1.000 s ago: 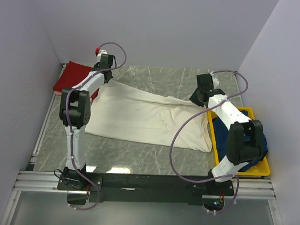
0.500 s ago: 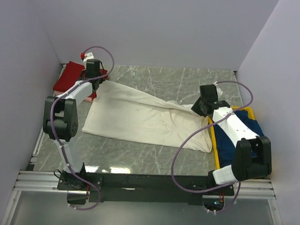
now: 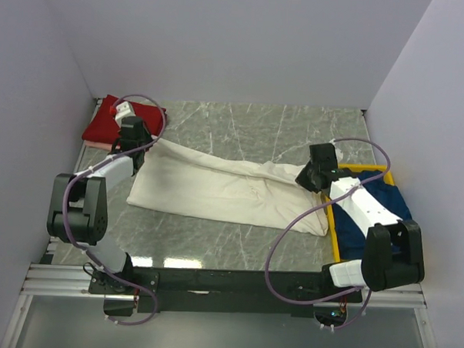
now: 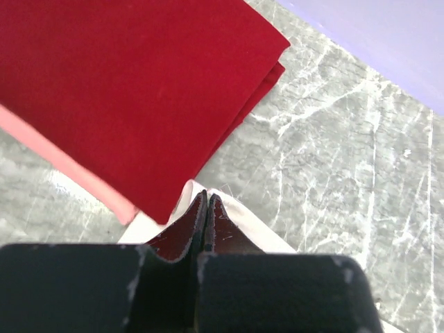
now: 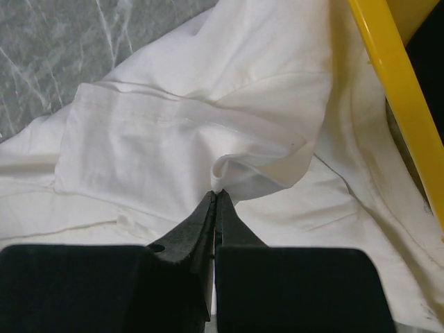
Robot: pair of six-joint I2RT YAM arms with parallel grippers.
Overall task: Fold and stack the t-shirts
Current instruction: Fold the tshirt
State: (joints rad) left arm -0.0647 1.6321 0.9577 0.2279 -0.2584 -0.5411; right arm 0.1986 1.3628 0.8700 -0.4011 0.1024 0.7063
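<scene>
Top external | left hand (image 3: 145,142), right hand (image 3: 303,177) clamping cream t-shirt (image 3: 216,189) | you should be pulling evenly, lowering together.

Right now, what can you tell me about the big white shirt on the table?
The cream t-shirt is soft, wrinkled cloth. It lies long across the marble table, stretched into long ridges. The left fingers pinch its far-left corner beside the folded red shirt. The right fingers pinch a fold at its right end, next to the yellow bin.
</scene>
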